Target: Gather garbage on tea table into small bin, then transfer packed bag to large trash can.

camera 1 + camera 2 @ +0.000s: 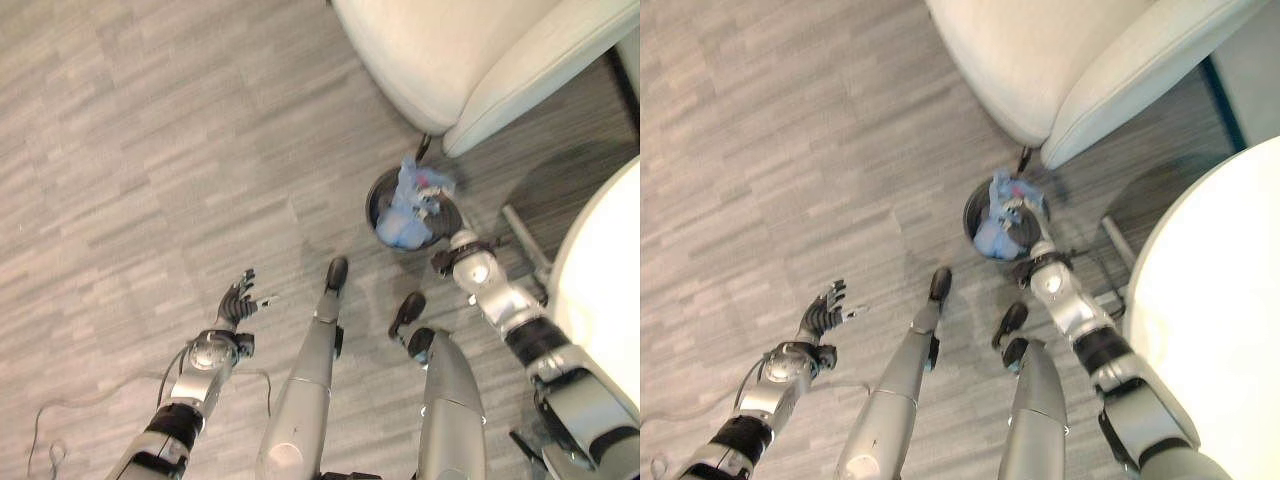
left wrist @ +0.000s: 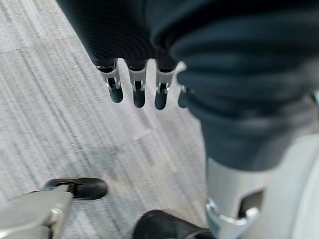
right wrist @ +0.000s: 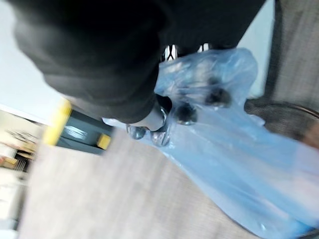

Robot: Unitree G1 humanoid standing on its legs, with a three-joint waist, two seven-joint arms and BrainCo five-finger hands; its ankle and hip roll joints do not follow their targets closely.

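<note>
One blue bag (image 1: 405,215) is sitting in one small dark bin (image 1: 378,195) on the floor, at about two o'clock in the left eye view, just below the pale armchair (image 1: 470,60). The right hand (image 3: 172,112) is reaching into the gathered top of that bag, and the right wrist view is showing its fingers (image 3: 218,97) curling into the thin plastic and pinching it. The bag is looking soft and crinkly, a slippery film that is likely to bunch and stretch rather than hold a shape; judging by its slack sides it is probably light, though whatever garbage is lying inside cannot be made out. The sensible place to take hold is the bunched neck at the top, where the film is doubling up and is less likely to tear or slide through the fingers; a grip lower down would probably squeeze the contents and let the mouth fall open.

The left hand (image 1: 236,300) is hanging over bare floor at about eight o'clock, well apart from the bin, its fingers (image 2: 138,94) relaxed and holding nothing. One white round surface (image 1: 1210,300) is showing at three o'clock.
</note>
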